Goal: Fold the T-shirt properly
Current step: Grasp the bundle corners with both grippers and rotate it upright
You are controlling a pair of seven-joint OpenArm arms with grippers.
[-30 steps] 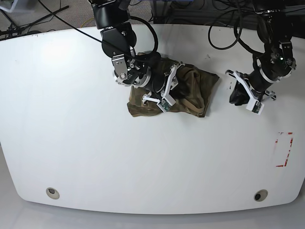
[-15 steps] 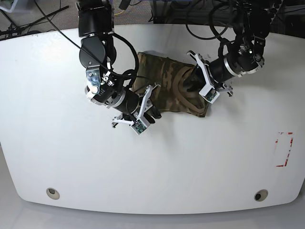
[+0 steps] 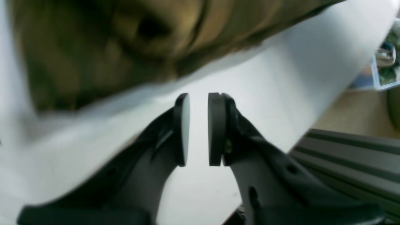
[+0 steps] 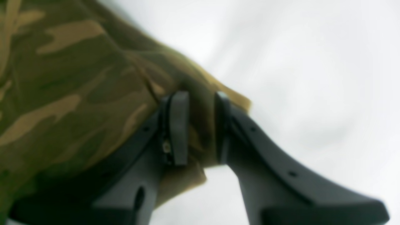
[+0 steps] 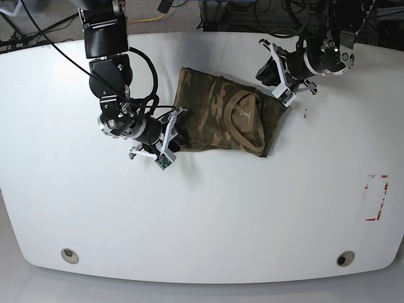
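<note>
The camouflage T-shirt (image 5: 208, 120) lies folded in a rough rectangle at the table's middle back, its ribbed collar (image 5: 243, 123) facing up on the right half. My right gripper (image 5: 172, 142) sits at the shirt's lower-left corner. In the right wrist view its pads (image 4: 179, 125) stand slightly apart astride that corner of the T-shirt (image 4: 62, 78), and cloth shows in the gap of the right gripper (image 4: 201, 97). My left gripper (image 5: 266, 72) hovers by the shirt's upper-right corner. Seen from the wrist, the left gripper (image 3: 199, 100) has a narrow empty gap, with the blurred T-shirt (image 3: 109, 47) beyond.
The white table (image 5: 202, 221) has a red tape outline (image 5: 377, 197) at the right and two round holes (image 5: 70, 255) (image 5: 344, 258) near the front edge. Cables run behind the back edge. A metal rail (image 3: 359, 156) shows past the table's edge.
The right arm slid off the top of the shirt to its lower-left corner. The left arm swung in from the right to the upper-right corner. The collar now faces up.
</note>
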